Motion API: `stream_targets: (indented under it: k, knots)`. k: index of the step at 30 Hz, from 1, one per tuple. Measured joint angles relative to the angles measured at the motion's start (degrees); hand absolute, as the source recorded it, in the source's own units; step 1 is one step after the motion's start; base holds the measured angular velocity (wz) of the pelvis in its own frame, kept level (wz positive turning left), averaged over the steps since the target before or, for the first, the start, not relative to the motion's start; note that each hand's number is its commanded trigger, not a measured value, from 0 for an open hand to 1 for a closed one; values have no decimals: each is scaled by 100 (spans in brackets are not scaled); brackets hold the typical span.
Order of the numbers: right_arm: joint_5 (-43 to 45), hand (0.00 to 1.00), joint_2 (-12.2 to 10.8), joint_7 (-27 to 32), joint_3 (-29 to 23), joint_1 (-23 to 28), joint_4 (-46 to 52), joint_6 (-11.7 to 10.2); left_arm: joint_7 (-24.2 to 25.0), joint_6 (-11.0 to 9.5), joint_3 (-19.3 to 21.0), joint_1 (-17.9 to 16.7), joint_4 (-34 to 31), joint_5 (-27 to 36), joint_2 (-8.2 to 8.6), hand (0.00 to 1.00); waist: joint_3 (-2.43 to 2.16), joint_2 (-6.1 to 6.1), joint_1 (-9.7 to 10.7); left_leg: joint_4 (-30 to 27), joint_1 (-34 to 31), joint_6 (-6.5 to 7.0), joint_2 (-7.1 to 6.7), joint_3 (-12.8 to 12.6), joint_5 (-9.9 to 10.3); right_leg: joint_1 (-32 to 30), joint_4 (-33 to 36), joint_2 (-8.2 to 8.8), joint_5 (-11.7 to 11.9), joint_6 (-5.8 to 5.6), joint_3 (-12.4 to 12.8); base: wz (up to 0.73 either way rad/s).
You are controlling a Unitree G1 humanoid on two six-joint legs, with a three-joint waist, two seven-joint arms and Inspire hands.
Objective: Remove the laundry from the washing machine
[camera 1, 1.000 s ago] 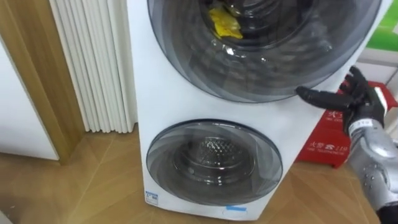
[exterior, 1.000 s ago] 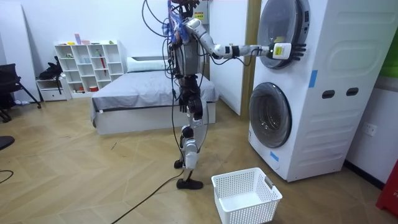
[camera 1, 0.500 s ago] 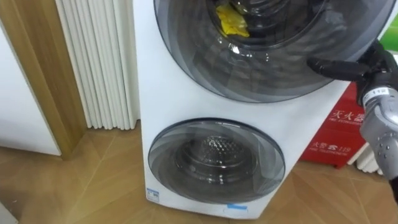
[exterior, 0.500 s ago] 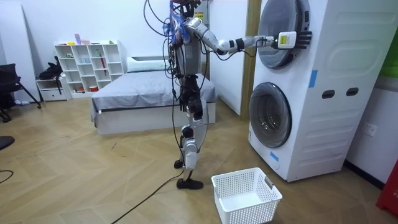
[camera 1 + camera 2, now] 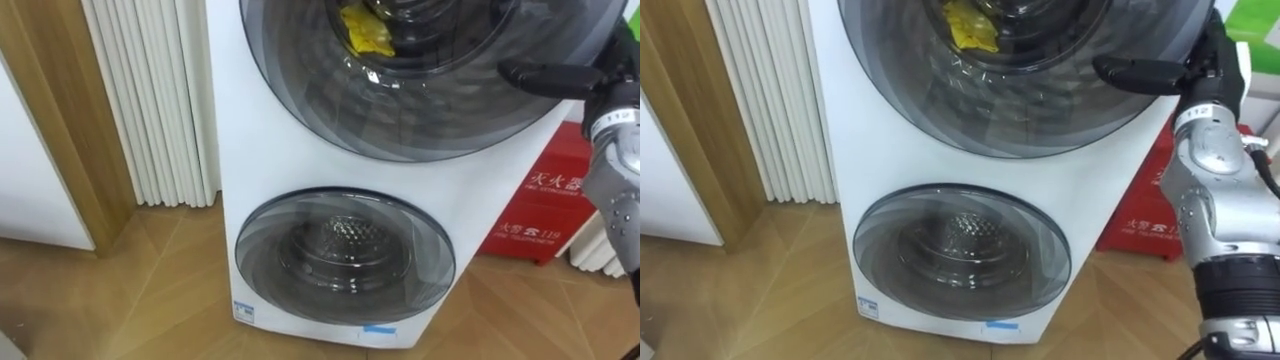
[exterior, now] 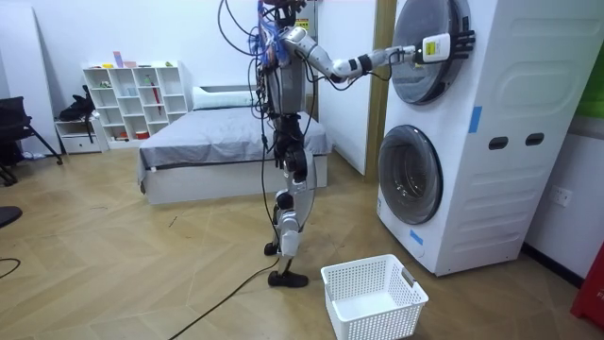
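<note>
A yellow cloth lies behind the glass of the upper washing machine door, which is closed. My right hand is raised at that door's right rim, open, with its dark thumb stretched left across the glass edge. It holds nothing. In the room view I stand facing the stacked white machine, right arm reaching up to the upper door.
The lower door is closed, its drum bare. A white laundry basket stands on the wooden floor by my feet. A red box sits right of the machine, a white ribbed panel to its left, and a bed behind me.
My right hand has risen from the lower right of the upper door to higher on its right rim. The door stays closed and the yellow cloth has not moved.
</note>
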State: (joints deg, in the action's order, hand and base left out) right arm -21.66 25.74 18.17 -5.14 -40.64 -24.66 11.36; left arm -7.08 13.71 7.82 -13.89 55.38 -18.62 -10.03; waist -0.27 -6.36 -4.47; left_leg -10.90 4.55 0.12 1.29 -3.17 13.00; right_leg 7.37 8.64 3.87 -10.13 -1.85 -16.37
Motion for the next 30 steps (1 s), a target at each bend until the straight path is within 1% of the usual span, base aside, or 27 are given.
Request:
stream_targets:
  k: [4,8,9,12,14,15,16,18,19,20,23,24,25,26,27,28,29,30]
  knots:
    - [211,0,-1,55,2,355,540,1,-10,-1,-25,12,2,1,-2,0,4,-7,-20,15,3,0,7,-82,0,-41,6,-2,0,0,53,-8]
    - [526,0,-6,55,-6,1009,1460,1,-28,-40,-130,68,47,41,-8,0,7,-13,-21,20,20,0,8,-73,0,-66,5,-4,0,0,60,-12]
    - [653,0,-41,54,22,1149,1697,1,-35,-56,-193,82,86,52,-13,0,7,-12,-26,22,27,0,14,-82,0,-84,6,-7,0,0,64,-21]
    - [616,0,-146,46,55,1414,2100,-4,-50,-69,-269,59,166,55,-18,0,11,-7,-28,62,123,0,30,-46,0,-54,9,-22,0,1,50,-24]
    - [599,0,-250,44,44,1791,2498,-35,-79,-99,-291,78,167,36,-23,0,21,1,-20,152,277,0,45,12,0,79,3,-47,0,1,64,-3]
    - [566,0,-306,39,15,1992,2656,-144,-102,-156,-309,100,196,38,-22,0,27,3,-11,160,323,0,47,1,0,125,3,-50,0,1,68,5]
    - [536,0,-350,37,10,2079,2718,-211,-118,-166,-336,105,203,42,-21,0,34,7,-9,162,355,0,47,2,0,148,4,-50,0,1,68,0]
    - [286,0,-495,-21,-18,2437,2964,-484,-163,-259,-420,94,250,57,-21,0,53,40,6,170,418,0,50,16,0,196,15,-50,0,1,59,-7]
    - [261,0,-508,-58,-22,2534,3034,-539,-185,-277,-443,94,256,66,-21,0,54,42,21,170,416,0,51,28,0,194,21,-50,0,1,60,0]
    - [195,0,-519,-140,-17,2695,3118,-648,-243,-302,-479,81,257,103,-17,0,56,46,64,170,414,0,53,40,0,181,38,-50,0,1,61,0]
    - [170,0,-617,-312,25,2935,3237,-682,-299,-324,-479,56,261,108,-16,0,53,63,131,169,422,0,62,44,0,168,54,-54,0,1,61,-3]
    - [191,0,-625,-405,28,3021,3237,-693,-347,-354,-495,55,278,114,-9,0,60,101,164,171,482,0,80,61,0,157,131,-58,0,1,48,0]
    - [197,0,-624,-460,30,3075,3236,-695,-363,-376,-503,52,281,115,1,0,78,141,179,185,530,1,116,127,-2,121,280,-75,0,1,39,-4]
    - [218,0,-637,-590,44,3231,3237,-698,-389,-444,-496,44,284,111,22,0,114,303,238,216,628,3,297,514,-8,-156,674,-176,-182,54,112,-14]
    - [236,0,-673,-664,63,3331,3266,-697,-404,-506,-455,17,284,105,3,0,66,328,241,227,616,0,356,713,-7,-285,458,-334,-240,109,357,-44]
    - [242,0,-757,-780,153,3480,3435,-688,-449,-638,-319,-95,327,96,-67,0,45,274,230,213,532,-38,383,750,14,-511,-287,-508,306,253,688,-36]
    - [169,0,-765,-885,215,3666,3578,-708,-481,-656,-275,-131,479,109,-59,0,33,294,354,190,515,-248,471,510,102,-588,-185,-523,553,391,448,-16]
    - [140,0,-783,-905,230,3772,3592,-708,-482,-651,-293,-143,528,118,-58,0,34,292,454,152,493,-343,497,285,106,-541,-173,-507,552,392,445,30]
